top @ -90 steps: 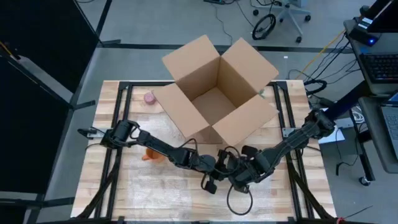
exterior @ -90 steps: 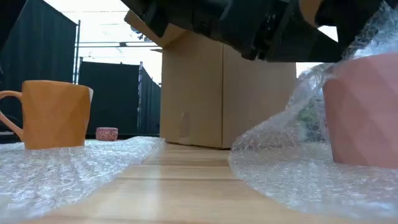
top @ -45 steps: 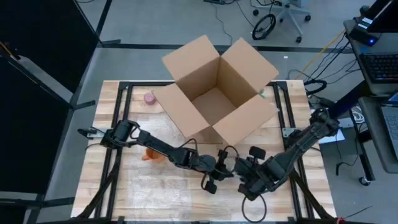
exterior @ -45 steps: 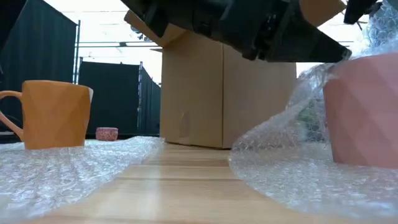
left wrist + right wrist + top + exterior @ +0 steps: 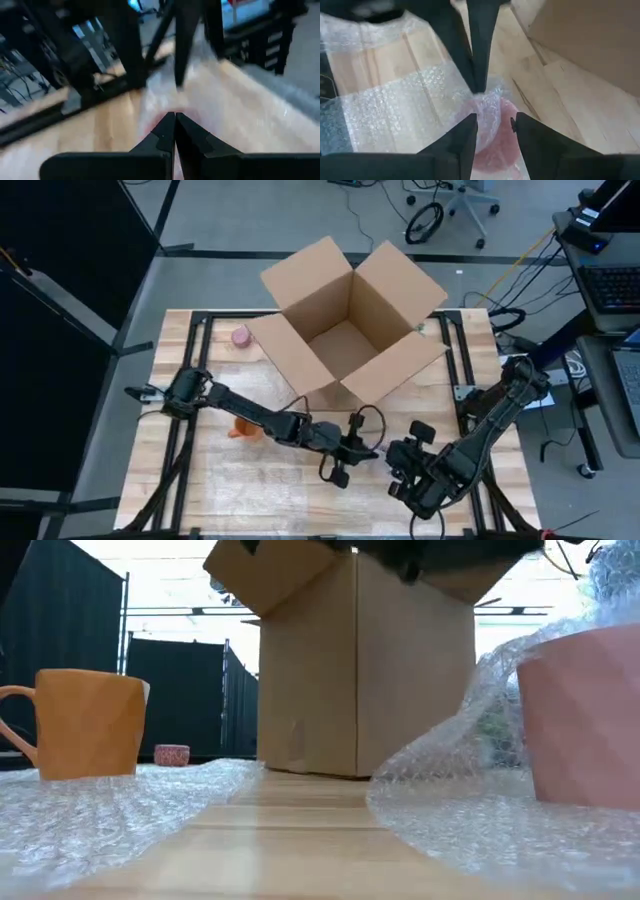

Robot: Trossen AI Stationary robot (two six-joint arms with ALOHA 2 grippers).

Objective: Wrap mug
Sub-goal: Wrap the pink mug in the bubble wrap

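The pink mug [image 5: 492,137] sits part-swathed in bubble wrap [image 5: 410,107], near the cardboard box [image 5: 345,330]. Left gripper [image 5: 174,131] pinches the wrap closed; right gripper [image 5: 492,127] hovers open, empty. Risk: tugging topples the mug.

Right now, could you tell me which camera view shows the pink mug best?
The low view: the pink mug stands large at the picture's right, bubble wrap curling around it. The right wrist view shows it through wrap, the left wrist view only a red blur, and the high view hides it.
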